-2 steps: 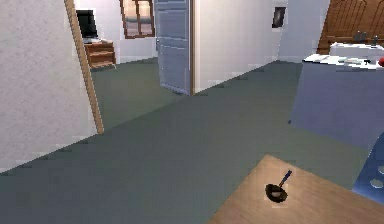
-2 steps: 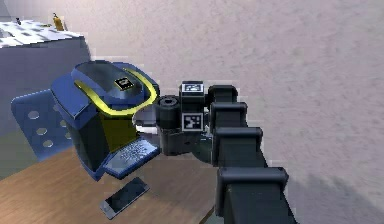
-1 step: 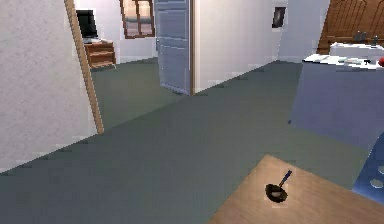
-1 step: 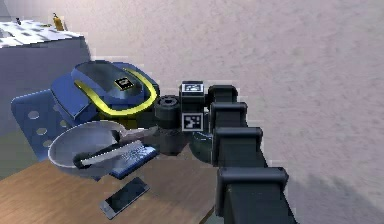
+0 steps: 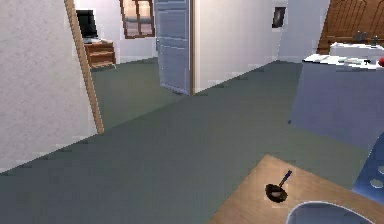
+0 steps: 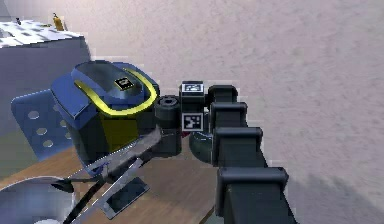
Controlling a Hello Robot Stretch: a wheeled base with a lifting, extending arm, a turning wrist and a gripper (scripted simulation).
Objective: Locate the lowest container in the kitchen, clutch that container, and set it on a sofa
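A white wall (image 5: 35, 90) closes the forward view's left and ends at a wooden door frame (image 5: 88, 80); through the opening a screen (image 5: 87, 22) sits on a low wooden stand (image 5: 100, 52) beside a window (image 5: 137, 16); right of that a blue-grey door (image 5: 173, 45) stands ajar, its edge jutting into the passage. Grey-green floor (image 5: 190, 140) lies bare and wide through the middle; a small picture (image 5: 279, 15) hangs on the far wall. A blue-grey counter (image 5: 330, 100) blocks the right; nearest, a wooden table (image 5: 255, 195) carries a small black pan (image 5: 275, 191), with a grey round shape (image 5: 325, 213) just beside it. Which thing is the task's container cannot be told.

In the arm side view a blue chair back (image 6: 40, 125) with holes stands left, behind the table edge (image 6: 40, 175); the gripper (image 6: 90, 190), its dark body banded yellow, reaches its thin fingers (image 6: 120, 165) over the table, and whether it holds anything cannot be told; two white squares (image 6: 192, 122) mark the dark arm (image 6: 245, 170); a plain wall (image 6: 310, 60) lies beyond.
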